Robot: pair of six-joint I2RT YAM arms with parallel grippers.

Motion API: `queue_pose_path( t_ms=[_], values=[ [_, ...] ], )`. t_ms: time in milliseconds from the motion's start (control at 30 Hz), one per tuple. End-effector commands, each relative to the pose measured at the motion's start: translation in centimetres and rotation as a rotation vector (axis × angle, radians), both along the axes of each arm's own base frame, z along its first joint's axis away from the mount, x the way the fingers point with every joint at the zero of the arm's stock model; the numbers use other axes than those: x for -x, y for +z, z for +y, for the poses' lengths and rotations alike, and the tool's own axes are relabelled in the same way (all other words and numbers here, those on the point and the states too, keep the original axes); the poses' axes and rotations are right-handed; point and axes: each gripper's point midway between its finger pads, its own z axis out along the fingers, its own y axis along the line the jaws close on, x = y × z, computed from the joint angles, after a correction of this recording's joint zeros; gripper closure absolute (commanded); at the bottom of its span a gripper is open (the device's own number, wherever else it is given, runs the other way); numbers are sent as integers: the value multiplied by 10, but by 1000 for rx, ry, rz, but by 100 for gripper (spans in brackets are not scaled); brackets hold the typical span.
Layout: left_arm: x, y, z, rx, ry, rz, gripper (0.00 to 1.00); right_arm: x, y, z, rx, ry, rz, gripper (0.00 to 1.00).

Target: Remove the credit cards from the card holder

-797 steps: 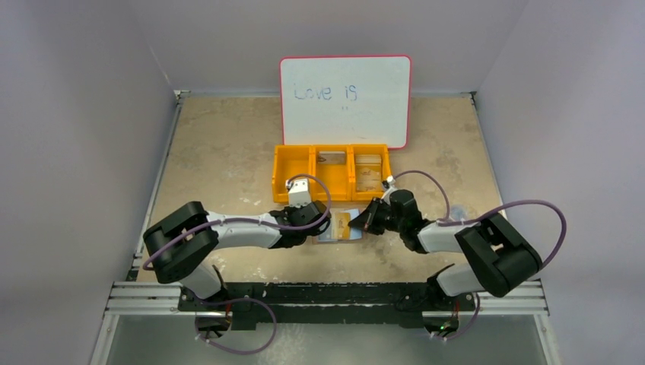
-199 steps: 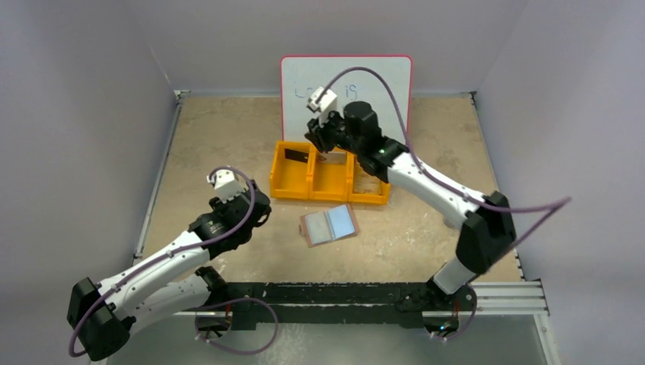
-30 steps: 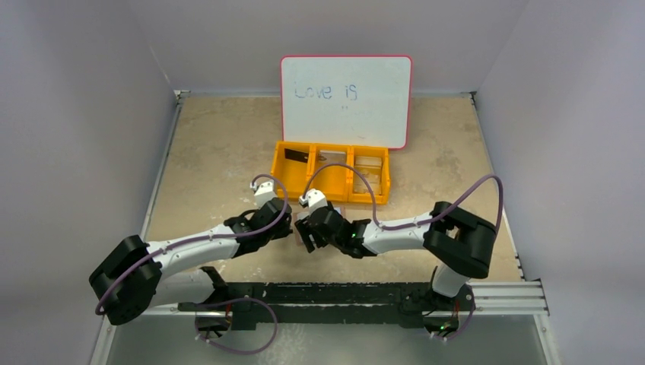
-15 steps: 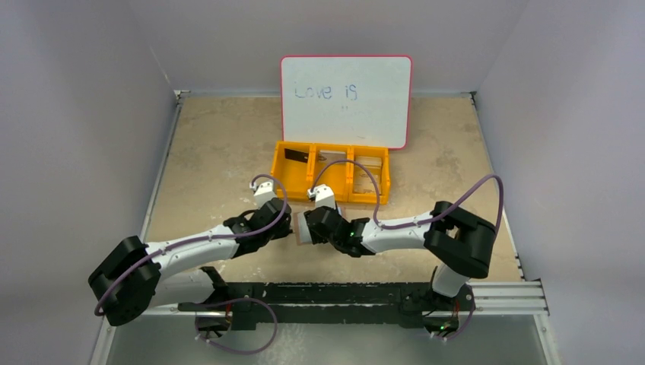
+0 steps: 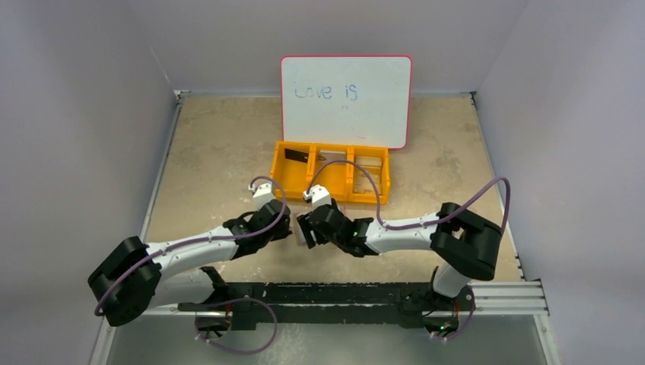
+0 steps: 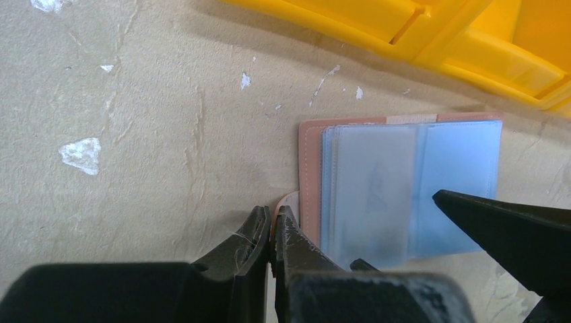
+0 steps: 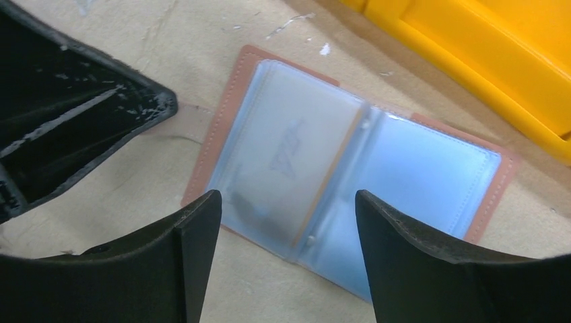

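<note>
**Grippers meet over open card holder**

Card holder (image 7: 350, 168) lies open and flat on the table (image 5: 220, 144), just in front of the orange tray (image 5: 287, 190), its brown cover down and its pale blue clear pockets up. A greyish card (image 7: 283, 155) with a faint mark shows through the left pocket. The left gripper (image 6: 273, 225) has its fingers pressed together, their tips at the pale tab on the holder's left edge; whether the tab is pinched between them I cannot tell. The right gripper (image 7: 286, 202) hangs above the holder's near edge with its fingers spread wide apart, touching nothing. A black card (image 5: 298, 156) lies in the tray's left compartment. Behind the tray a whiteboard (image 5: 346, 99) leans on the back wall.
</note>
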Motion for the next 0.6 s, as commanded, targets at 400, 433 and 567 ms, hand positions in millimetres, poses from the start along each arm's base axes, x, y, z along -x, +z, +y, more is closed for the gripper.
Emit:
queue_pose_path(
  t_ms=[400,433,567],
  values=[
    [-8,12,-3,54,40,-52,100,-5,-34,-25,228,21,-51,25],
    [-9,13,-3,53,43,-54,100,-5,-36,-28,240,16,-53,26],
    [-8,14,1,56,57,-63,100,-7,-39,-40,262,-55,-55,30]
  ],
)
